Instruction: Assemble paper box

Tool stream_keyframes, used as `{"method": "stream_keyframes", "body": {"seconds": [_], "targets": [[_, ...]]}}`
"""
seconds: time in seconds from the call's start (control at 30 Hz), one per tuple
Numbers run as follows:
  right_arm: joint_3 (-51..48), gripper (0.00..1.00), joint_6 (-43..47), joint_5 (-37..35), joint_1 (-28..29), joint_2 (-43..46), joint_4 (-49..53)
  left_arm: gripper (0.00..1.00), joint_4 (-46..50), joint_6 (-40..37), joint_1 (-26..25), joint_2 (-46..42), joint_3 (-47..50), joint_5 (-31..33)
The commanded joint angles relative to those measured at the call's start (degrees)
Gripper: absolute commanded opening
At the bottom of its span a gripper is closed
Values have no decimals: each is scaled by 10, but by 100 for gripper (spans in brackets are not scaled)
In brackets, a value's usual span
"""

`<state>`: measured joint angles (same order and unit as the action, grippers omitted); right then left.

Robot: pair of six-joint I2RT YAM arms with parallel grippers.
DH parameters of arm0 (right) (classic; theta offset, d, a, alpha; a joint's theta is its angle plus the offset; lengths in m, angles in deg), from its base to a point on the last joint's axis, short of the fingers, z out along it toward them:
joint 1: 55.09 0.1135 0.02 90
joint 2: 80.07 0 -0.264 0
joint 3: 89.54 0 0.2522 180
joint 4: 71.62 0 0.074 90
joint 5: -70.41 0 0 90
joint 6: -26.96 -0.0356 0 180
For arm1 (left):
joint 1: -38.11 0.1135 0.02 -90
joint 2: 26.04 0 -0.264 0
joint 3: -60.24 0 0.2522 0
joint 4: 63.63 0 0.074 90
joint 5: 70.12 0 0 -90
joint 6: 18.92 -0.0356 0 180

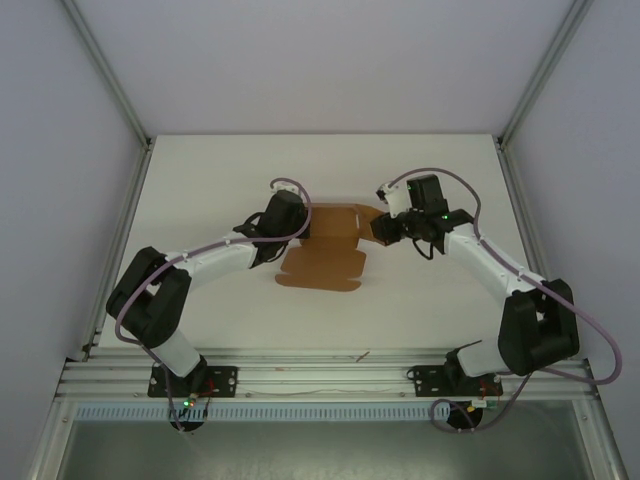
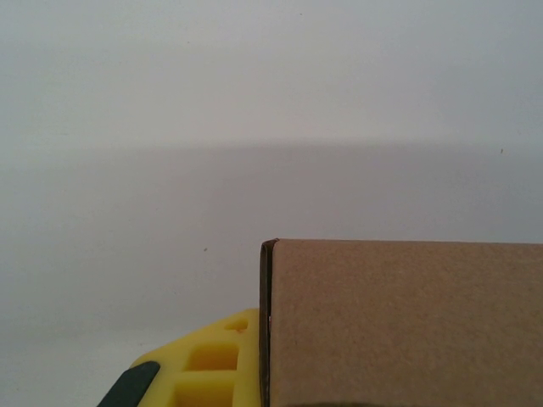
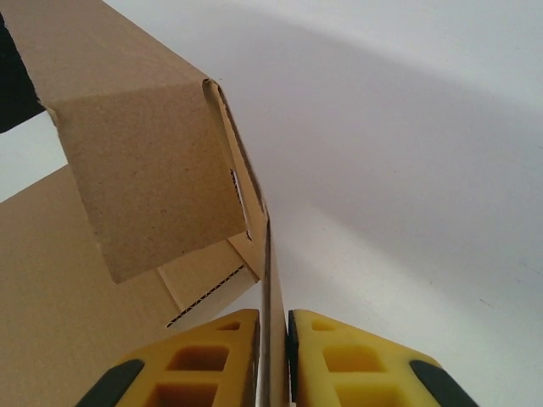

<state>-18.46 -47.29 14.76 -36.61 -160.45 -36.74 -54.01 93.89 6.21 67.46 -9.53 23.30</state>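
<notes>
R claw [image 3: 273, 315] is clamped on a thin upright panel of the paper box [image 1: 325, 255], with 2 yellow ribbed pads [image 3: 356, 356] pressed either side. L claw [image 1: 303, 225] sits at the box's L edge; it's closed on it. Box is plain brown corrugated card, partly folded, flaps spread, mid-table. Table [image 1: 420, 290] is matte white, w/ pale walls [image 1: 60, 150] around.

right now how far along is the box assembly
Looks partway. Done: a wall of the paper box is folded up, its end flap bent inwards. In hand: the right gripper pinches the right wall; the left gripper is at the left wall, closed on it. To do: the near panel hangs in the air, unfolded and not closed.
</notes>
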Motion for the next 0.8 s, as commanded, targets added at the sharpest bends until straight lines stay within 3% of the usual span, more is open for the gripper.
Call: {"method": "stream_keyframes", "body": {"seconds": [0.0, 0.17, 0.3, 0.4, 0.6, 0.7, 0.77], "targets": [[4, 12, 3, 9, -3, 1, 8, 0, -13, -5, -5, -18, -8, 10], [12, 0, 6, -5, -3, -8, 21, 0, -13, -3, -5, -20, -7, 15], [21, 0, -11, -52, 0, -20, 24, 0, -18, -1, -6, -19, -8, 7], [39, 0, -56, -175, 17, -47, 23, 0, -18, 4, -5, -15, -14, 4], [132, 0, -157, -518, 96, -153, 92, 0, -20, 21, -11, -7, -27, 3], [173, 0, -234, -604, 106, -212, 124, 0, -25, 24, -16, 0, -35, 5], [186, 0, -272, -624, 106, -235, 129, 0, -25, 25, -17, 4, -40, 0]]}}
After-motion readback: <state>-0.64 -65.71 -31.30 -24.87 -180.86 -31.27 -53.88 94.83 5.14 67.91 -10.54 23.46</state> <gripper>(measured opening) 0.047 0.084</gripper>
